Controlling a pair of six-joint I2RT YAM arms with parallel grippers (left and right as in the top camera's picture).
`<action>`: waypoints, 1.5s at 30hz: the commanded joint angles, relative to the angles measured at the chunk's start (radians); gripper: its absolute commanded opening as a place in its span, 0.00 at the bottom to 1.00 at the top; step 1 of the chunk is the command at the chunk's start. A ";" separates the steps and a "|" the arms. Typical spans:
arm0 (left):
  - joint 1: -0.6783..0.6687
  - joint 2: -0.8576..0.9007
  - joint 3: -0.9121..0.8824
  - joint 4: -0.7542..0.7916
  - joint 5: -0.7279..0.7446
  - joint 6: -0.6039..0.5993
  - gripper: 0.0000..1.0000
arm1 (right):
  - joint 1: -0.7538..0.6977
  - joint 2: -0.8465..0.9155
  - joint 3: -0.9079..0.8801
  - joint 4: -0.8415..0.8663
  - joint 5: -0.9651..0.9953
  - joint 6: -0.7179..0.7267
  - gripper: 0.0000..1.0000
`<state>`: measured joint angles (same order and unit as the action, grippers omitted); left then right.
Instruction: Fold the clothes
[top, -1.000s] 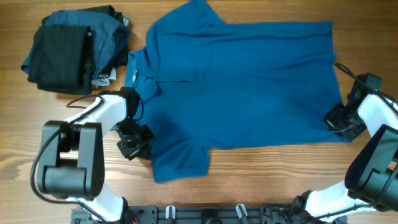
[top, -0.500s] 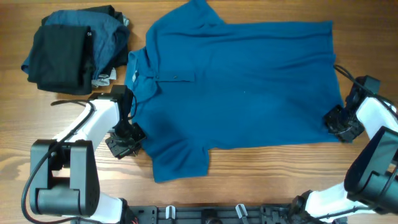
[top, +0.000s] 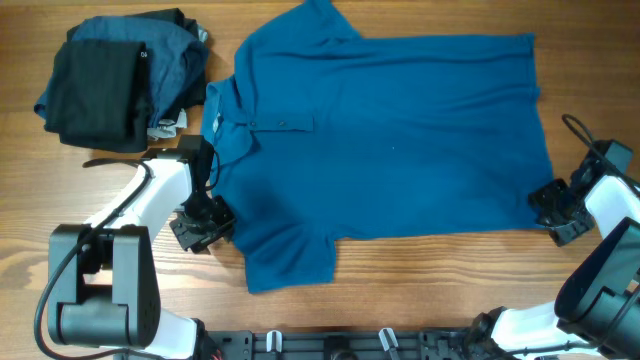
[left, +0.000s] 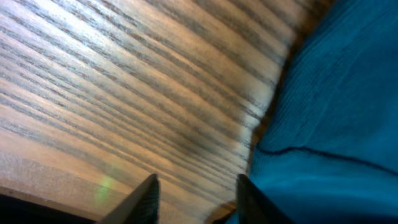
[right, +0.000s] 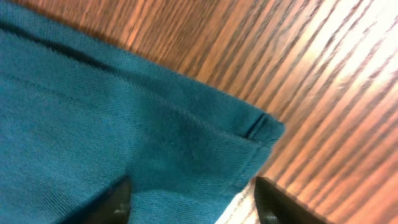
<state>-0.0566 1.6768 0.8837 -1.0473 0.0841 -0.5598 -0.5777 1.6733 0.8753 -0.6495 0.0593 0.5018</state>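
Just below right gripper (right: 193, 190) lies the polo shirt (right: 93, 124).

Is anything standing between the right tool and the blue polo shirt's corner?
Nothing visible does. The open right tool hangs directly over the hem corner of the blue polo shirt, on the wooden table.

The wood-grained brown counter (top: 420, 275) in front of me carries two things. A large medium-blue short-sleeved cotton polo shirt (top: 400, 140) lies spread flat across its middle, front up, collar and button placket toward my left, hem toward my right, one sleeve pointing at me and the other away. At the far left, just beside the collar, sits a heap of dark fabric garments (top: 110, 85), a black one on top of dark blue ones.
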 joint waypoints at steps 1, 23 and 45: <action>0.007 -0.013 0.013 0.019 0.031 0.001 0.43 | 0.000 -0.007 -0.034 0.029 -0.034 -0.004 0.43; 0.006 -0.012 -0.086 0.122 0.169 0.004 0.44 | -0.139 -0.007 -0.059 -0.043 0.080 0.052 0.04; 0.006 -0.229 -0.008 -0.014 0.159 0.032 0.40 | -0.153 -0.008 -0.044 -0.058 0.049 -0.005 1.00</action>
<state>-0.0566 1.5417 0.8581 -1.0225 0.2375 -0.5549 -0.7368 1.6417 0.8421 -0.7189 0.1211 0.5186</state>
